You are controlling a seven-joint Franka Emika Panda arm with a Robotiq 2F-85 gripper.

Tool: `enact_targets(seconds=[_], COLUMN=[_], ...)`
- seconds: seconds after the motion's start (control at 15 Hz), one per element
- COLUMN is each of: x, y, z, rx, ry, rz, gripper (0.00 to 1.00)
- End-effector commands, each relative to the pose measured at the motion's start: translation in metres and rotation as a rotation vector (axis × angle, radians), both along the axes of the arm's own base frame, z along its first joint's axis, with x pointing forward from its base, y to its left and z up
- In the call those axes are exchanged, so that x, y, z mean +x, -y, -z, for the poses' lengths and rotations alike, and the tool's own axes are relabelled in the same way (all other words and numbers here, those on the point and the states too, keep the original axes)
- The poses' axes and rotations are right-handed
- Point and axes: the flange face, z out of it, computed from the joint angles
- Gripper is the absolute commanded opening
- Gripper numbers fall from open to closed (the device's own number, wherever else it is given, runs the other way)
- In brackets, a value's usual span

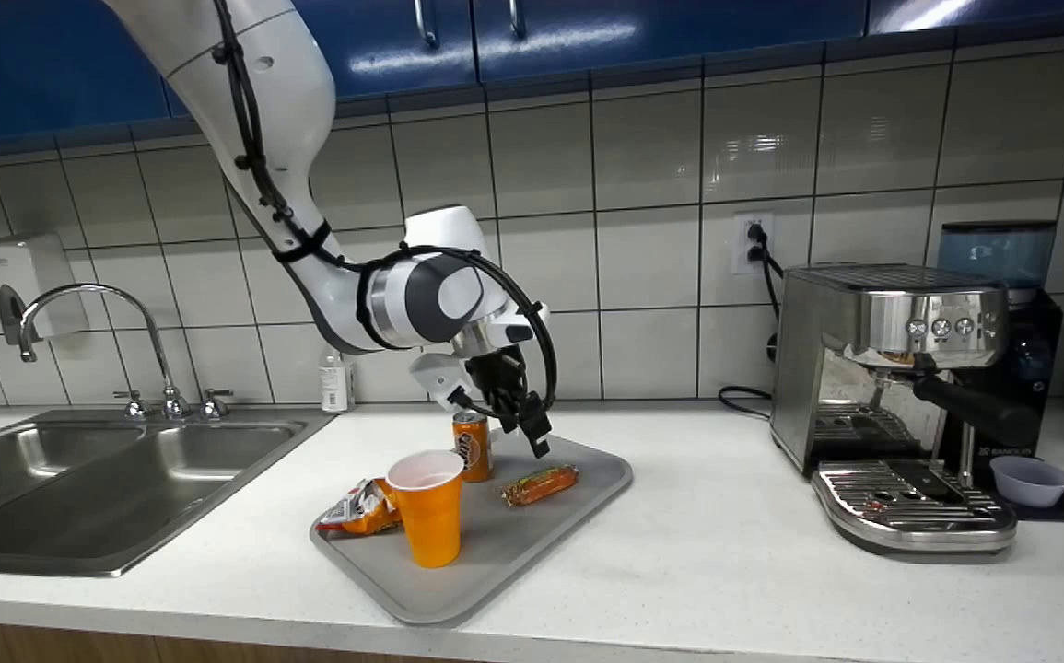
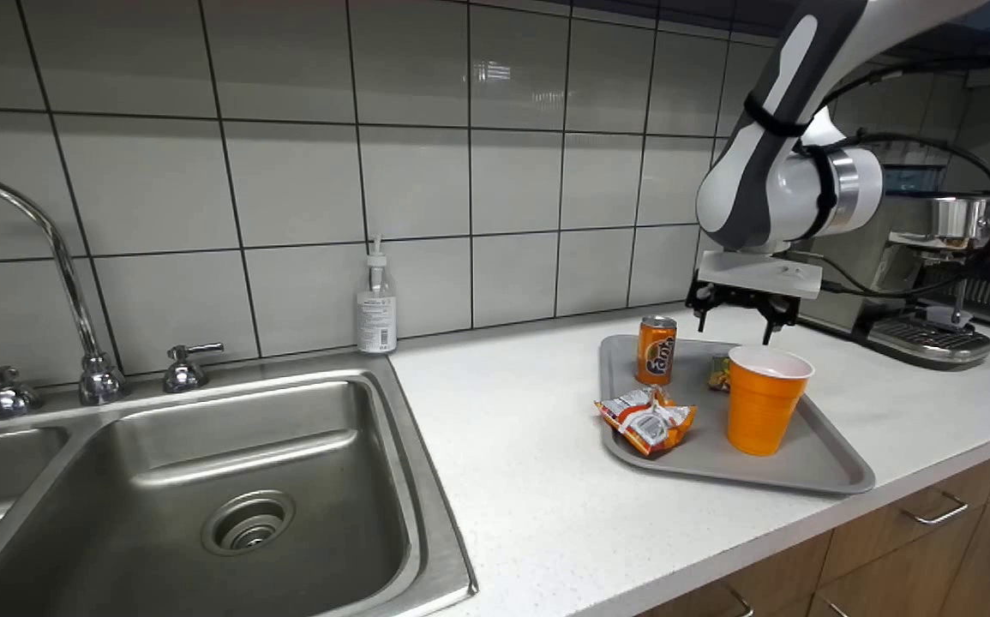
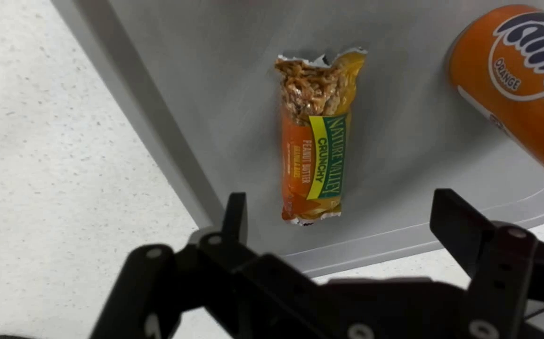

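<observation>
The gripper (image 2: 735,331) hangs over the wall side of the gray tray (image 1: 499,552), its two fingers spread wide and pointing down. In the wrist view the granola bar (image 3: 313,160) shows ahead of the gap between the fingertips, lying flat on the tray; the gripper seems just clear of it, though its height is hard to judge.

In an exterior view, the steel sink (image 1: 154,488) lies left of the tray, cut off by the frame. The arm (image 1: 290,138), cropped at the top edge, slopes down rightward from above the tray's left, then bends at the wrist toward the tray. The soap bottle (image 1: 335,385) stands behind the tray and to its left, its top lost behind the arm. At the tray's left corner a crumpled snack packet (image 1: 368,508) sits partly behind the orange cup (image 1: 432,520), which stands upright on the tray's nearer half. The Fanta can (image 1: 472,449) stands toward the tray's back; the wrist view crops it. Right of the tray's middle lies the granola bar (image 2: 719,374), mostly hidden by the cup in an exterior view. Well right of the tray, the coffee machine (image 1: 882,304) covers much of the dark grinder (image 1: 1034,359).
</observation>
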Motion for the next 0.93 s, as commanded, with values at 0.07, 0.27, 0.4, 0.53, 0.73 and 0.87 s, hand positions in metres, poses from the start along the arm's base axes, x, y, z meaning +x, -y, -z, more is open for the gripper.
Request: enact_targets(seconds=[0.07, 0.27, 0.4, 0.53, 0.73, 0.87], x=[-0.032, -0.045, -0.053, -0.061, -0.07, -0.076], y=[-0.017, -0.028, -0.039, -0.05, -0.067, -0.078], z=[-0.023, -0.03, -0.034, -0.037, -0.04, -0.041], rx=[-0.002, -0.003, -0.005, -0.007, -0.011, -0.013], ry=[0.045, 0.057, 0.066, 0.07, 0.067, 0.064], rz=[-0.002, -0.017, -0.034, -0.055, -0.095, -0.125], gripper=[1.0, 1.0, 1.0, 1.0, 1.0, 1.0])
